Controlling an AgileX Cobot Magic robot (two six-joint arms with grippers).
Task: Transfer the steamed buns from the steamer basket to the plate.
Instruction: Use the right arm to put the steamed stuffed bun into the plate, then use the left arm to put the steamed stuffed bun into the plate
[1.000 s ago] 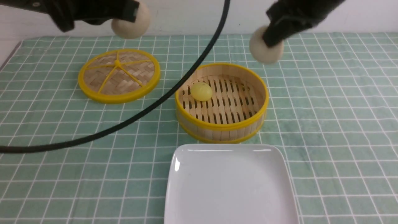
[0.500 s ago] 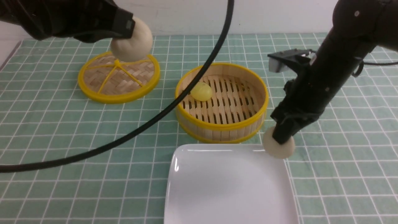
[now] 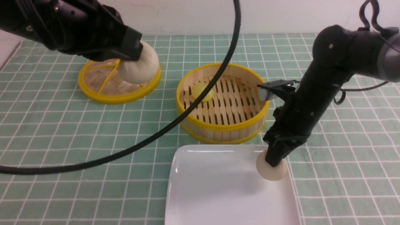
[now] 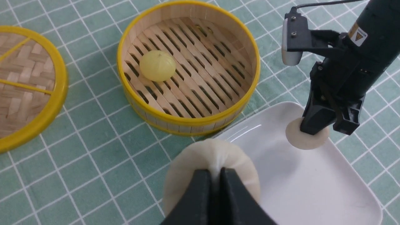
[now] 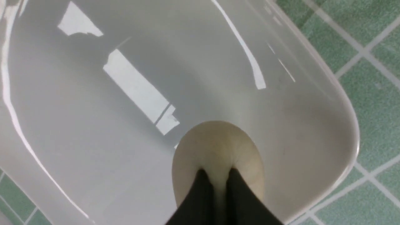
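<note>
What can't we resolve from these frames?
- Whether the right bun touches the plate: its underside is hidden by the bun itself in every view, and the right gripper covers its top.
- Plate's near edge: cut off by the bottom of the front view.
- Woven lid: partly hidden in the front view behind the left gripper and the left bun.

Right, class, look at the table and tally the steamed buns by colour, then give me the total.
Pale beige buns: 2
Yellow buns: 1
Total: 3
</note>
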